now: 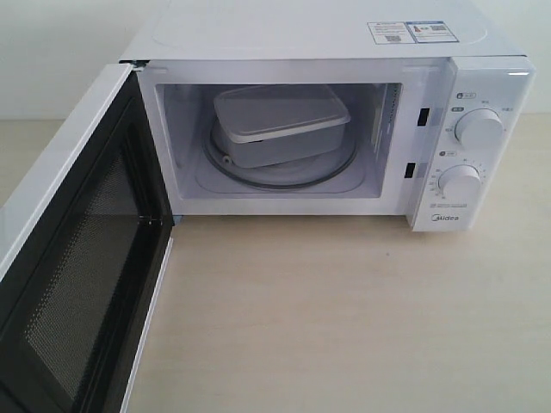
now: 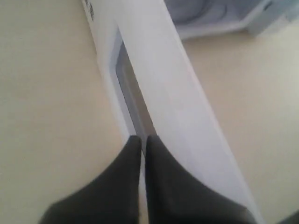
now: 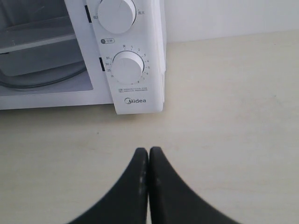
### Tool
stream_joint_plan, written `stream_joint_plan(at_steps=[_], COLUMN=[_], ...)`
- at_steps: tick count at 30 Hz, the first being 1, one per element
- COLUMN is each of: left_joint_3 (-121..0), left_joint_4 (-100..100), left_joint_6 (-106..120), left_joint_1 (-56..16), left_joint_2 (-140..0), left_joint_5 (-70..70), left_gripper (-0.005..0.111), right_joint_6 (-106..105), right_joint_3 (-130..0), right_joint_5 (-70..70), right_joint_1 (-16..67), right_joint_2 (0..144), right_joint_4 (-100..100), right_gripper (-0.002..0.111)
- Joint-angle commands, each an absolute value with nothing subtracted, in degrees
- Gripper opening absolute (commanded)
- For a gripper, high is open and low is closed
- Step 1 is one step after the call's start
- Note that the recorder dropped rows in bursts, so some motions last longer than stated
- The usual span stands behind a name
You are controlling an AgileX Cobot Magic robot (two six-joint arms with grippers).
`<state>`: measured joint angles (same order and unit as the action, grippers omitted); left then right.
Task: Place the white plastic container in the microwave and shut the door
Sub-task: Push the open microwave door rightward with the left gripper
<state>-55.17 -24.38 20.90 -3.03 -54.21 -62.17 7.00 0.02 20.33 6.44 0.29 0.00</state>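
Note:
The white plastic container (image 1: 280, 120) sits lidded on the glass turntable (image 1: 275, 179) inside the microwave (image 1: 327, 34). The door (image 1: 77, 284) is swung wide open to the left, its black mesh inner face showing. Neither gripper shows in the exterior view. In the left wrist view my left gripper (image 2: 143, 138) is shut and empty, its tips over the outer side of the door (image 2: 173, 93), by the dark window strip; contact cannot be told. My right gripper (image 3: 148, 150) is shut on nothing above the table, in front of the microwave's dial panel (image 3: 135, 100). The container (image 3: 37, 51) shows partly in that view.
The light wooden table (image 1: 344, 318) stretches in front of the microwave. Two round dials (image 1: 479, 127) sit on the right panel. A pale wall stands behind the microwave. The open door takes up the left front of the table.

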Motion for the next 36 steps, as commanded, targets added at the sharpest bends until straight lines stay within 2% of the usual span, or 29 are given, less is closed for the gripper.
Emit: stream_joint_plan(at_steps=[1, 9, 19, 28, 36], left_joint_3=[-53.1, -50.4, -50.4, -51.0, -57.0], left_joint_4=[-27.2, -33.1, -38.6, -41.8, -45.8], left_joint_6=[28.2, 34.9, 37.0, 38.4, 40.3], left_joint_1=[-2.9, -8.4, -18.8, -19.2, -19.2], left_joint_2=[-59.4, -64.5, -67.4, -71.1, -76.6], left_joint_5=[-65.0, -63.5, -47.5, -39.5, -38.1], left_gripper=[0.004, 0.004, 0.004, 0.004, 0.004], right_joint_6=[7.0, 7.0, 7.0, 7.1, 7.0], right_joint_3=[0.0, 0.0, 0.0, 0.0, 0.0], right_joint_5=[19.7, 19.7, 19.7, 19.7, 19.7], right_joint_1=[6.3, 6.3, 6.3, 6.3, 6.3], right_joint_2=[0.0, 0.0, 0.0, 0.0, 0.0], right_joint_4=[-0.6, -0.6, -0.6, -0.6, -0.6], right_gripper=[0.0, 0.0, 0.0, 0.0, 0.0])
